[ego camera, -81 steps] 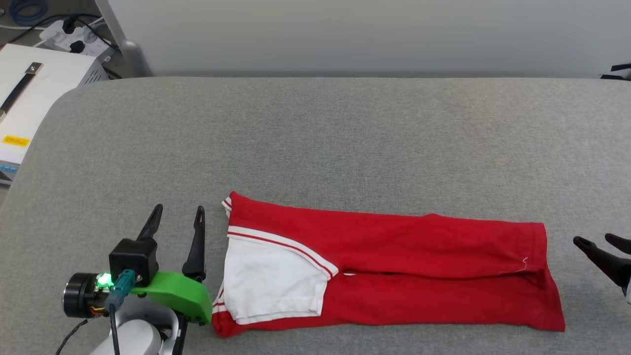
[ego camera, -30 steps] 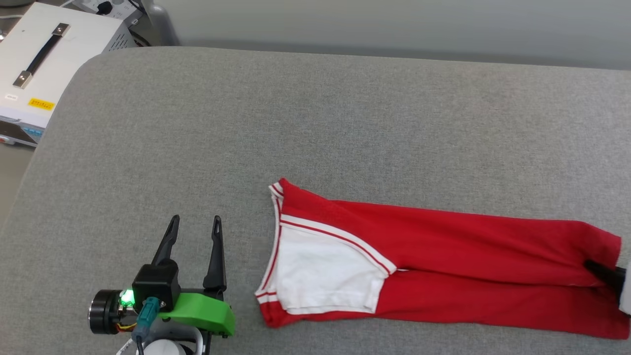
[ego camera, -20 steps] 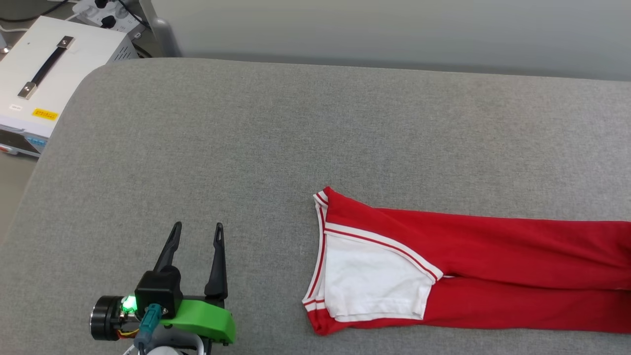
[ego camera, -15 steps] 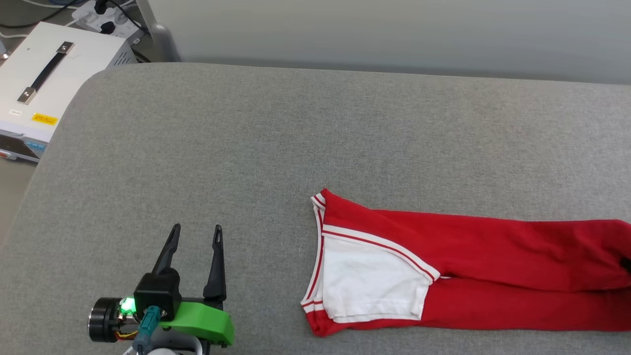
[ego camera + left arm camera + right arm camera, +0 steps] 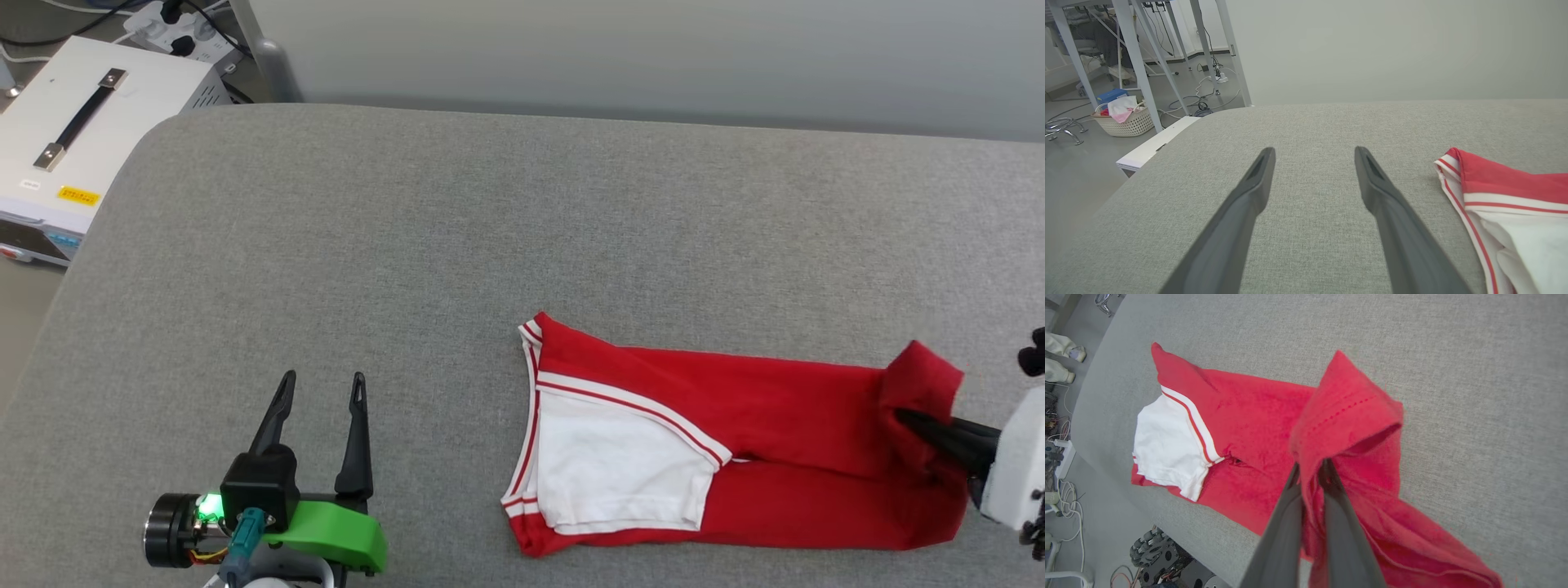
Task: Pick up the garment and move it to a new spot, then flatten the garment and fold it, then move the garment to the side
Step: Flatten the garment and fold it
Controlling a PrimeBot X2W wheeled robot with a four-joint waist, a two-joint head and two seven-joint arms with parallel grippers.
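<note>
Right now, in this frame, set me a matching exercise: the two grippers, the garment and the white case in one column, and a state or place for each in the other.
Column one:
1. left gripper
2. right gripper
3. garment
4. white case

Column two:
A. lies folded lengthwise, one end lifted
B. open over bare grey padding
C. beyond the padding's far left corner
D. shut on red cloth

Pairs: 1-B, 2-D, 3-A, 4-C

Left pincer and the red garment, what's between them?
Only bare grey surface separates the left pincer and the garment, as the head view shows.
</note>
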